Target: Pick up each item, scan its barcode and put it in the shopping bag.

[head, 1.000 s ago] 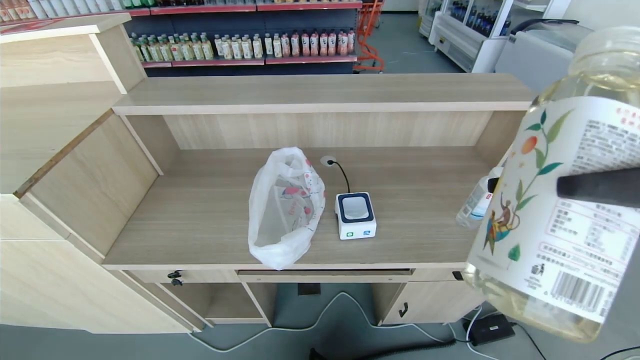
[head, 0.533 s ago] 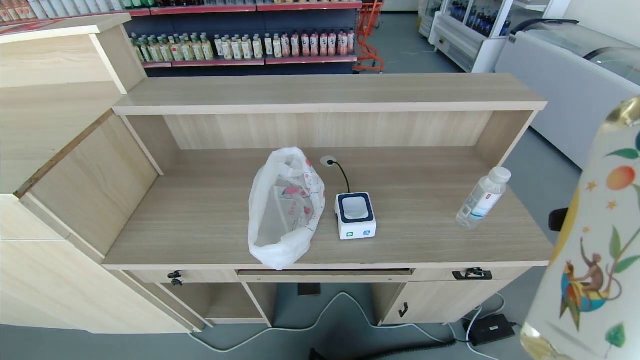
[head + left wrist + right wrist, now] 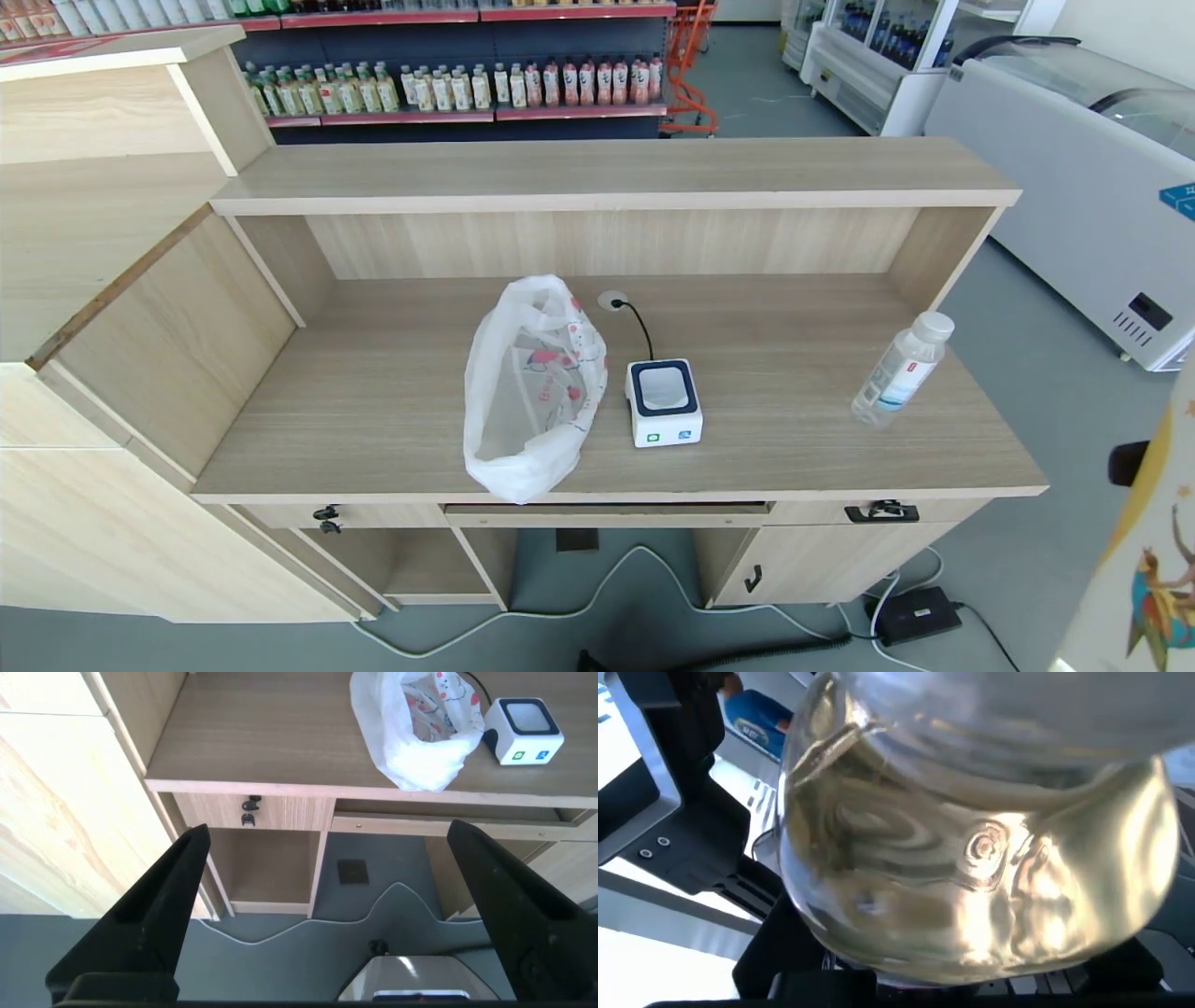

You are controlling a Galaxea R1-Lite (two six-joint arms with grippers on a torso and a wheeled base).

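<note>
A large bottle of pale yellow drink (image 3: 971, 840) with a leaf-and-fruit label sits in my right gripper (image 3: 1134, 464), which is shut on it; a strip of its label (image 3: 1144, 579) shows at the head view's right edge, off the counter's right end. The white shopping bag (image 3: 529, 387) lies open on the counter, left of the white scanner (image 3: 664, 401). A clear water bottle (image 3: 901, 370) stands near the counter's right end. My left gripper (image 3: 327, 929) hangs open in front of and above the counter edge, with the shopping bag (image 3: 416, 723) and the scanner (image 3: 526, 730) beyond it.
The counter (image 3: 373, 411) has a raised back wall, a top shelf and a slanted left side panel. A black cable (image 3: 639, 327) runs from the scanner to a hole at the back. Freezers (image 3: 1074, 187) stand to the right.
The held bottle has slid right and down, almost out of the head view, uncovering the water bottle and the counter's right end. The things on the counter have not moved.
</note>
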